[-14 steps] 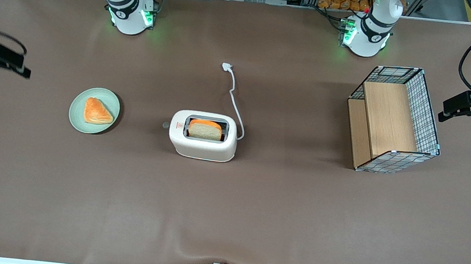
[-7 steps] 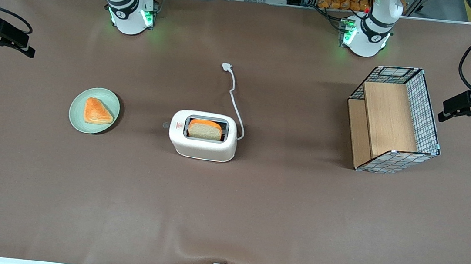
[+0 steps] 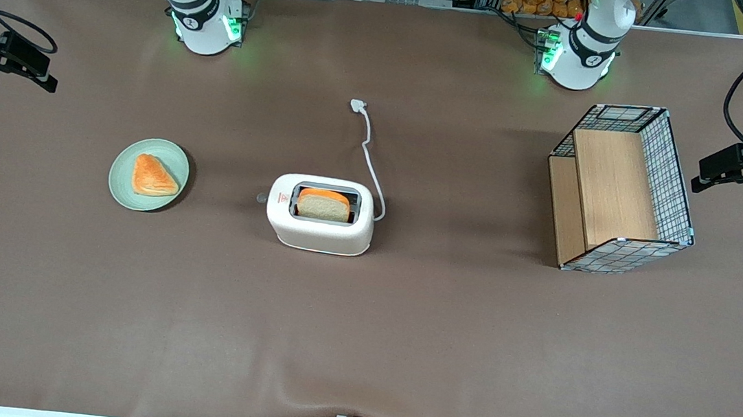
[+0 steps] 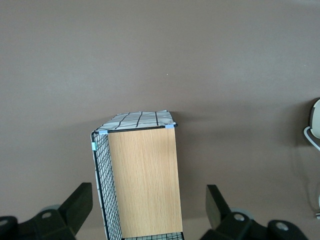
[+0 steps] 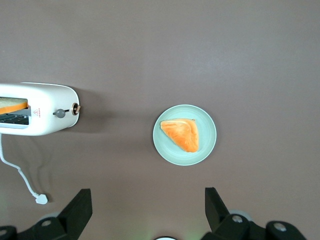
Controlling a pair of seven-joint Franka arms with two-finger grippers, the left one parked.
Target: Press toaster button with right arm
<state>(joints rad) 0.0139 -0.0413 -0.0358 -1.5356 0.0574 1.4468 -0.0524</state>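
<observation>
gripper [image 5: 145, 215]: fingers [image 5: 77, 210] spread wide apart, holding nothing; hangs high above the working arm's end of the table, farther from the front camera than the plate, well apart from the toaster
gripper, front view [image 3: 46, 81]: dark, at the frame edge, cable looped over it
toaster [image 3: 320, 214]: white, upright on the brown table [image 3: 358, 331], roughly mid-table, long side facing the front camera
toaster, wrist view [image 5: 37, 109]: only the button end visible, rest cut off by the frame edge
toaster button [image 3: 262, 198]: small grey tab sticking out of the narrow end that faces the plate, just beside the red triangle mark [image 3: 282, 198]; nothing touching it
button, wrist view [image 5: 76, 108]: round knob at the end wall, small grey lever [image 5: 60, 113] on the end face near it
bread slice [image 3: 323, 204]: standing in the toaster slot, top edge above the rim
cord [image 3: 371, 163]: white, runs from the toaster's other narrow end away from the front camera, ends in a plug [image 3: 357, 105] lying on the table
plate [image 3: 148, 174]: pale green, between toaster and gripper, well apart from both
pastry [image 3: 153, 176]: orange wedge lying on the plate
wire basket [image 3: 623, 191]: toward the parked arm's end, tipped on its side, wooden panels inside
</observation>
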